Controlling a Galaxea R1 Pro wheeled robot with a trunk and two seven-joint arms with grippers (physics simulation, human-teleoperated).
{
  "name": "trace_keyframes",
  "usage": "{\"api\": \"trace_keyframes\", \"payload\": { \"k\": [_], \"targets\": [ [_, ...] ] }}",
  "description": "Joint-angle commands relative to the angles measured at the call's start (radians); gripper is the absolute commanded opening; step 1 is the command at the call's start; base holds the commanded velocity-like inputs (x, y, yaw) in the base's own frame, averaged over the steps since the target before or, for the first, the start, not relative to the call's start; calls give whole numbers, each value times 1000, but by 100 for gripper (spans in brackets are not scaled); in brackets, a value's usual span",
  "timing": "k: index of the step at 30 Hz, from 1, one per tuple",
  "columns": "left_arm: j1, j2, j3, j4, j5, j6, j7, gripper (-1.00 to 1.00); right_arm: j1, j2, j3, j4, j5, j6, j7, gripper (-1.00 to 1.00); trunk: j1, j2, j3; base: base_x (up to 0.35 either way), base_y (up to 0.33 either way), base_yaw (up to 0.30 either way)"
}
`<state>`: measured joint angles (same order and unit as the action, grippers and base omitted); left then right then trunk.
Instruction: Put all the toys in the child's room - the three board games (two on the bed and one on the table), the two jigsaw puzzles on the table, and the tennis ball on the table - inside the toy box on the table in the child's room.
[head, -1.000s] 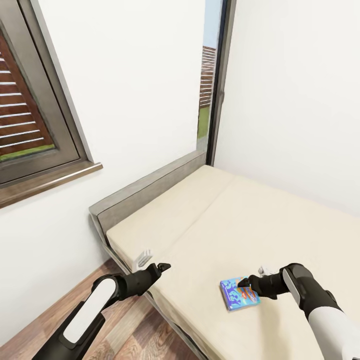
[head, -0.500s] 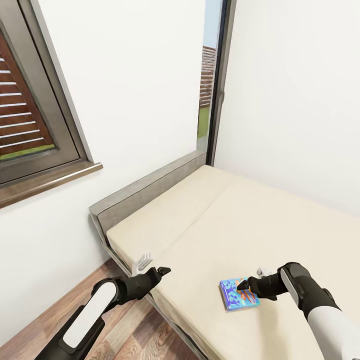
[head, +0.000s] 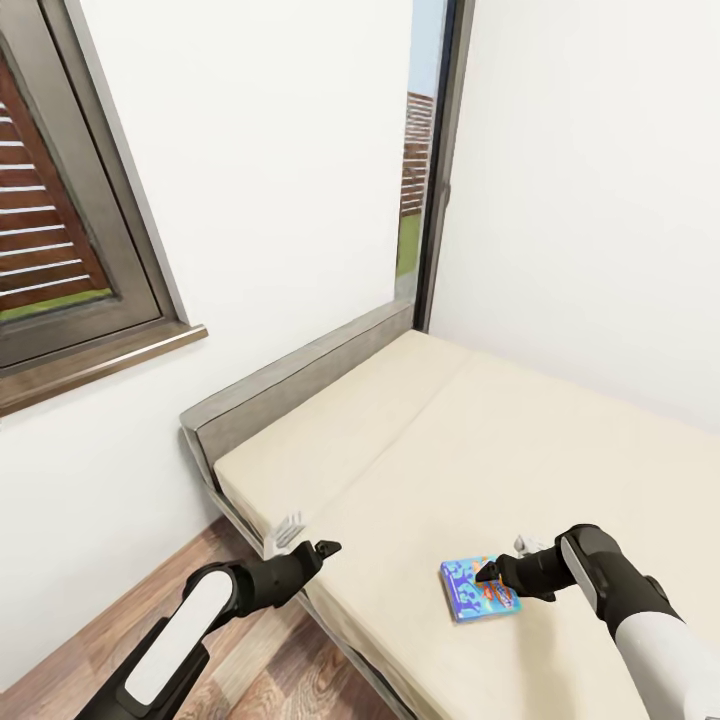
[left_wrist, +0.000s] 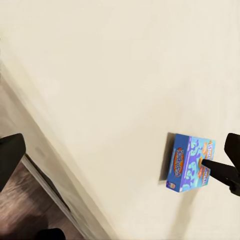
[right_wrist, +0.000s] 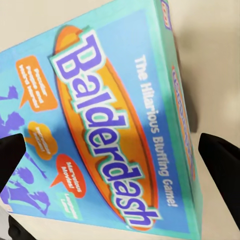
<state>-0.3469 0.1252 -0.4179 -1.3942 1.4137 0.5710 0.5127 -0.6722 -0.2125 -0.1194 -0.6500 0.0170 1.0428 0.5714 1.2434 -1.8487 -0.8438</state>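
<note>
I see the blue board game (head: 479, 589) lying flat on the beige bed (head: 480, 450), near its front edge. My right gripper (head: 489, 571) hovers just over the box, jaws apart on both sides. My left gripper (head: 326, 549) hangs at the bed edge, jaws apart.

The right end effector (head: 487, 570) covered part of the blue board game (head: 472, 592) near the bed's (head: 520, 440) front edge. The bed ran past the head view's right edge.
</note>
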Motion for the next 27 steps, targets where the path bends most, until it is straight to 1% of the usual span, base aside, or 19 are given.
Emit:
{"api": "trace_keyframes", "payload": {
  "k": [1,6,11,27],
  "targets": [
    [-1,1,-2,-1,10,-2,10,100,0,1,-2,16,-3,4,3,100,0,0,-1,0,0,18],
    [1,1,-2,-1,10,-3,10,100,0,1,-2,16,-3,4,2,100,0,0,-1,0,0,70],
    [1,1,-2,0,10,-4,10,100,0,1,-3,16,-3,4,2,100,0,0,-1,0,0,164],
    [2,-1,-2,4,10,-5,10,100,0,2,-2,16,-3,4,2,100,0,0,-1,0,0,244]
  ]
}}
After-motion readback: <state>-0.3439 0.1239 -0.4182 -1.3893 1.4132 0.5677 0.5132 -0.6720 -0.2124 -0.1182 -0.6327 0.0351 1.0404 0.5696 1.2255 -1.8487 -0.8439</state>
